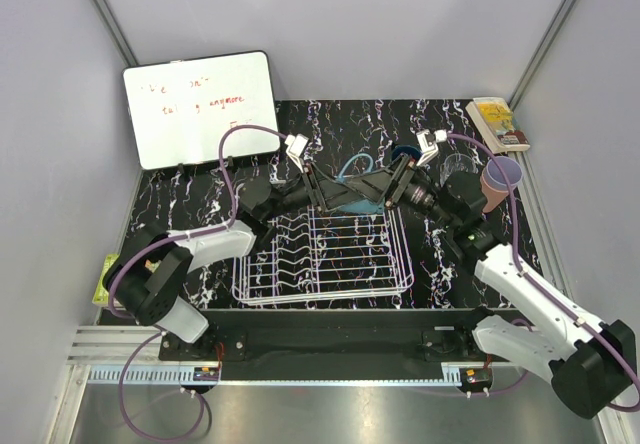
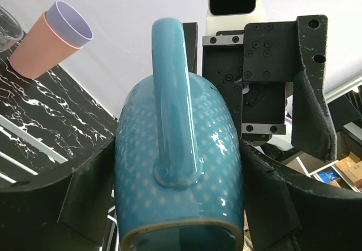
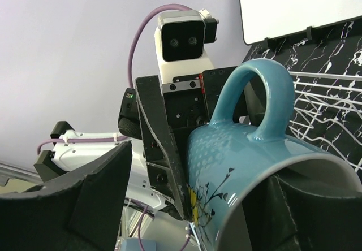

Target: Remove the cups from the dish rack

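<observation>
A teal-blue handled mug hangs in the air over the far edge of the white wire dish rack. My left gripper is shut on the mug's sides, handle up. My right gripper faces it and stands open at the mug's mouth: one finger is well clear to the side, and the other is at the rim. A salmon pink cup with a lavender one nested in it stands right of the rack and also shows in the left wrist view. A clear glass stands beside it.
A whiteboard leans at the back left. A book lies at the back right corner. A dark blue object sits behind the right wrist. A green item lies at the table's left edge. Grey walls enclose the table.
</observation>
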Robot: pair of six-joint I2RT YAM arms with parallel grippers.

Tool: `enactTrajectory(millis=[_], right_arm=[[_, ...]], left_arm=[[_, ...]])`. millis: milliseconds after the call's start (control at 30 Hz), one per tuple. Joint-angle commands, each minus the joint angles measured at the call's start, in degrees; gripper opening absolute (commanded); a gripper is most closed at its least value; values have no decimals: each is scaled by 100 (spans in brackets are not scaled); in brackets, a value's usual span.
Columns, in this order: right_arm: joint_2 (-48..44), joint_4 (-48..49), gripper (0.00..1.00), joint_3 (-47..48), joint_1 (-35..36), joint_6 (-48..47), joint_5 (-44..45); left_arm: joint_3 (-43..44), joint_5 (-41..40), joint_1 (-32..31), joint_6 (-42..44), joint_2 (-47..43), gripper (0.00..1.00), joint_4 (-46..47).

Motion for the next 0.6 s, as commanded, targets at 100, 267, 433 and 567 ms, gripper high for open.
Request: enactTrajectory(millis=[100, 267, 433, 567], right_arm=[[-331, 243, 56, 70, 29, -159, 379], [-314, 198, 19, 70, 29, -132, 397], [-340, 181, 0, 79, 29, -132, 511], [-288, 15, 0, 211, 29, -202, 441]], left_arm=[[135, 262, -105, 178, -139, 0, 306], [39, 262, -105, 195, -227, 0, 279], [-5, 271, -105, 248, -315, 0, 174], [-5, 297, -96, 301, -359, 0, 16]])
